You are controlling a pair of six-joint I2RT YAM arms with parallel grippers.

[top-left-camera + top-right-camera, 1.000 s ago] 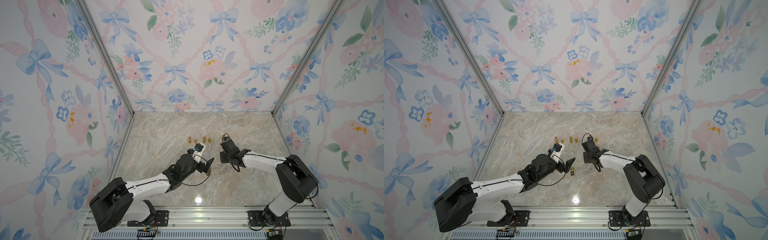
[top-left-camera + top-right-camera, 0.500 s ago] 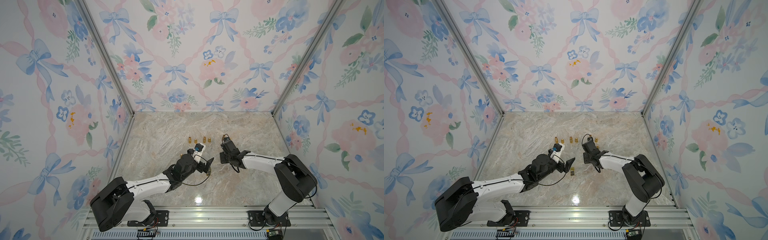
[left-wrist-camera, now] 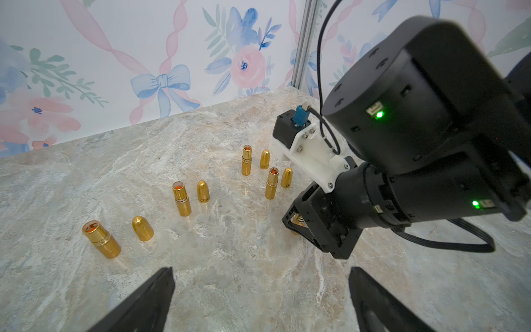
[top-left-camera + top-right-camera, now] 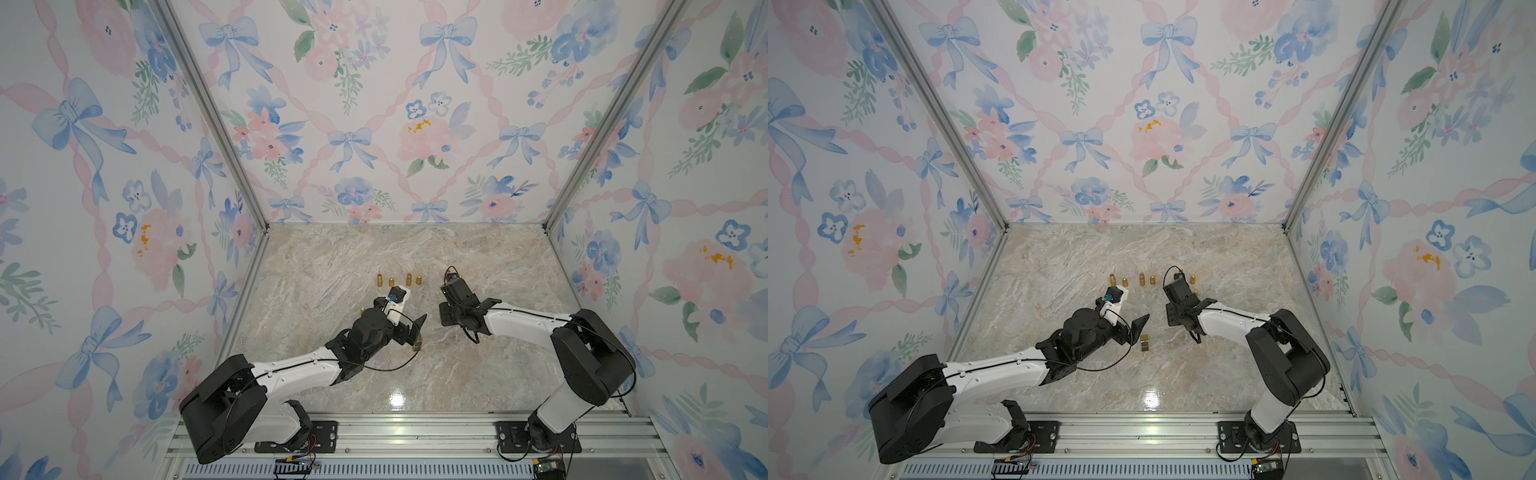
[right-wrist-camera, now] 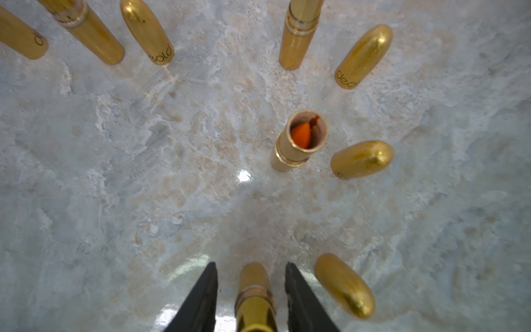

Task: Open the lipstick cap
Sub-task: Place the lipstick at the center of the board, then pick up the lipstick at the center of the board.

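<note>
In both top views my left arm [image 4: 291, 370] and right arm [image 4: 523, 322] reach in over the tabletop [image 4: 332, 257]. A row of gold lipsticks [image 4: 408, 279] stands beyond them, too small there to judge. A small gold piece [image 4: 1145, 344] sits just beside the left jaws; I cannot tell what it is.

From the left wrist, the left jaws stand spread wide with nothing between them. Ahead I count four opened tubes [image 3: 181, 198], each upright with its bullet-shaped cap [image 3: 203, 191] standing just beside it.

From the right wrist, the right jaws stand partly apart around an upright lipstick tube [image 5: 254, 287]. There is a clear gap on both sides, so they grip nothing. The tube's top runs out of frame, but its ring and shape match the uncapped ones, and a loose cap [image 5: 344, 284] stands just beside it. A neighbouring tube [image 5: 298, 140] shows its orange stick inside.

My read is that this lipstick is opened and standing on its own. The unidentified gold piece and another, partly hidden by the left arm, may be left to open.
</note>
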